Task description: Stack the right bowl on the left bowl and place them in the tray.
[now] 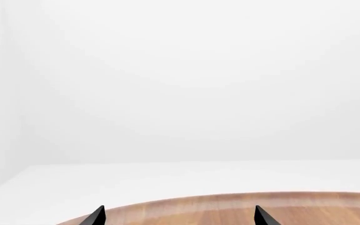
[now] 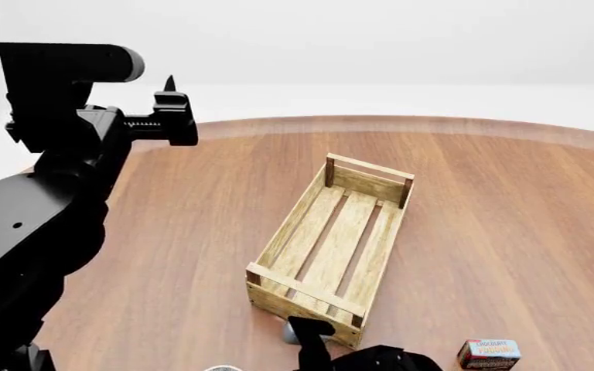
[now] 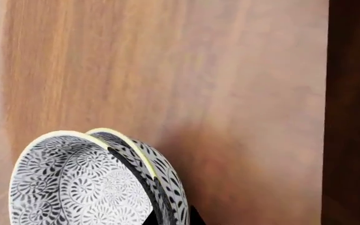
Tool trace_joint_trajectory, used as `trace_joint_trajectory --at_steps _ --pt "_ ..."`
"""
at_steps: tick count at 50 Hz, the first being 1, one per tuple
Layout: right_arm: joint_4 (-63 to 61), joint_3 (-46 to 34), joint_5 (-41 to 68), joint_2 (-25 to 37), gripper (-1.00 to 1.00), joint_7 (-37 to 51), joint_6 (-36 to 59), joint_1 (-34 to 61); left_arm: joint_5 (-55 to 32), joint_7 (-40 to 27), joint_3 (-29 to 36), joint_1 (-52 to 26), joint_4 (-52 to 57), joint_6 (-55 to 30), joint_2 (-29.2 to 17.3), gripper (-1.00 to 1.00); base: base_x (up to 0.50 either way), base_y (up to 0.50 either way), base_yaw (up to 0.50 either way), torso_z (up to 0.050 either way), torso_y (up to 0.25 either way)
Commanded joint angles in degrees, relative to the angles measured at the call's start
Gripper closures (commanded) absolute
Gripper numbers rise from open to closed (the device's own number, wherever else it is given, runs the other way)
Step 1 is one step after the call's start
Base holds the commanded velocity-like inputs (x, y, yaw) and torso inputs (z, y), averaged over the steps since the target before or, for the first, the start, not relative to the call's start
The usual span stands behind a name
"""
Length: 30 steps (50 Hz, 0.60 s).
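Two patterned bowls (image 3: 86, 183), nested, sit pinched by the rim in the right jaws above the counter (image 3: 217, 84), short of the tray (image 2: 330, 247); left jaws gape empty, and that thin grip may slip.

Open tray (image 2: 330, 244) interior, bare table (image 2: 503, 209) around it, small box (image 2: 488, 353) near front edge
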Motion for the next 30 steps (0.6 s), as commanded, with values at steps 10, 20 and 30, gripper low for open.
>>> trace_joint_trajectory --at_steps 10,20,30 --pt "-7.7 2.5 4.8 2.0 1.0 3.8 -0.4 -1.1 -0.4 -0.4 0.0 -0.1 0.1 0.1 -0.3 -1.0 0.0 0.0 0.0 0.0 0.001" --pt "-21.9 8.4 16.3 4.6 1.0 17.0 3.3 -1.1 -0.7 -0.6 -0.1 -0.2 0.2 -0.1 -0.5 -1.0 0.0 0.0 0.0 0.0 0.0" --pt "-24.1 9.1 19.0 5.1 1.0 20.4 3.9 -0.2 -0.9 -0.7 0.0 -0.4 0.1 0.0 -0.7 -1.0 0.0 0.0 0.0 0.002 0.0"
